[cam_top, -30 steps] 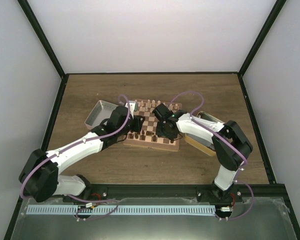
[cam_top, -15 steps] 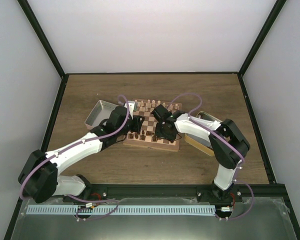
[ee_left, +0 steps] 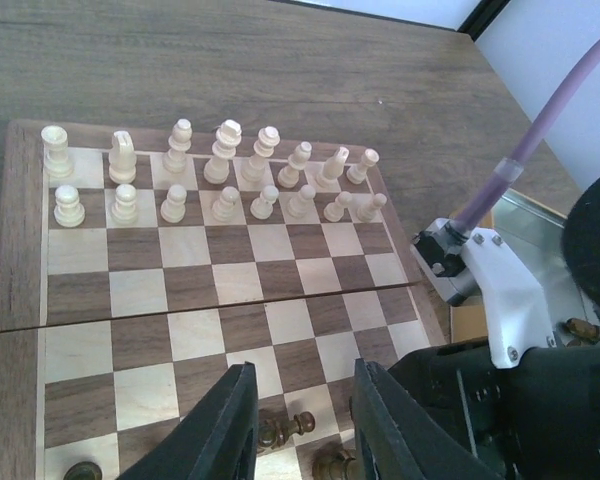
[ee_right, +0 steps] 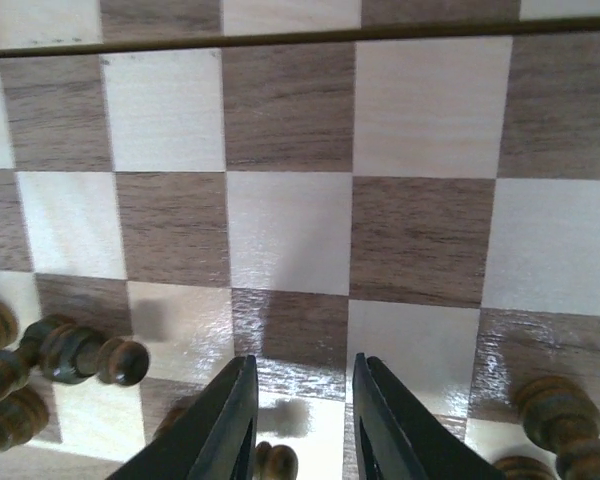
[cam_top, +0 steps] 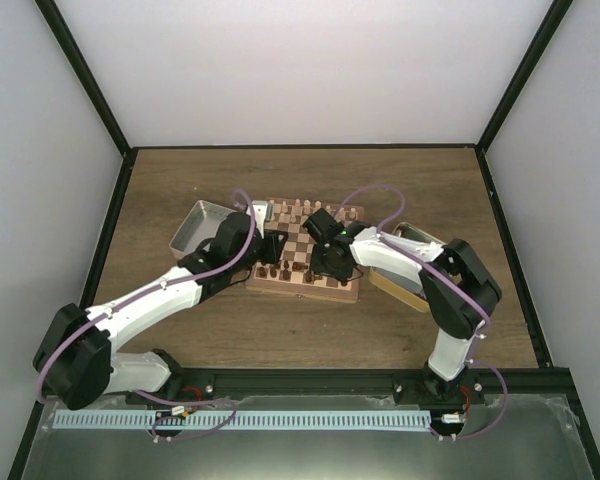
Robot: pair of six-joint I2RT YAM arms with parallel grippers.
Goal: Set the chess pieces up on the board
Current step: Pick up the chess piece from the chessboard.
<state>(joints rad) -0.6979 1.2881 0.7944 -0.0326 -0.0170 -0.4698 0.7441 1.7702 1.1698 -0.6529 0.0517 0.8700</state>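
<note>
Board (cam_top: 310, 291) lay mid-surface (cam_top: 300, 175), with the left tin (cam_top: 192, 230) just beside its far left corner and the right tin (cam_top: 425, 245) just beside its right edge. Both arms reached in over the near half of the board.

Pale pieces (ee_left: 220, 170): two full rows on the far side, upright, one per square.

Dark chess pieces (cam_top: 285, 272): confined to the near rows. Not all were in order. The right wrist view showed one lying on its side at the left, with two more crowded against it at the picture's edge, and another piece near the right corner. The middle ranks were bare.

Left fingers (ee_left: 225, 430): spread apart with a moderate gap, well above the near rows. A dark piece lay on its side on the board under that gap, touching neither finger as far as I could see.

Right fingers (ee_right: 225, 430): likewise parted, gripping nothing, hanging close above a dark square. The rounded top of one dark piece showed at the bottom edge between them. Contact with it could not be judged.
</note>
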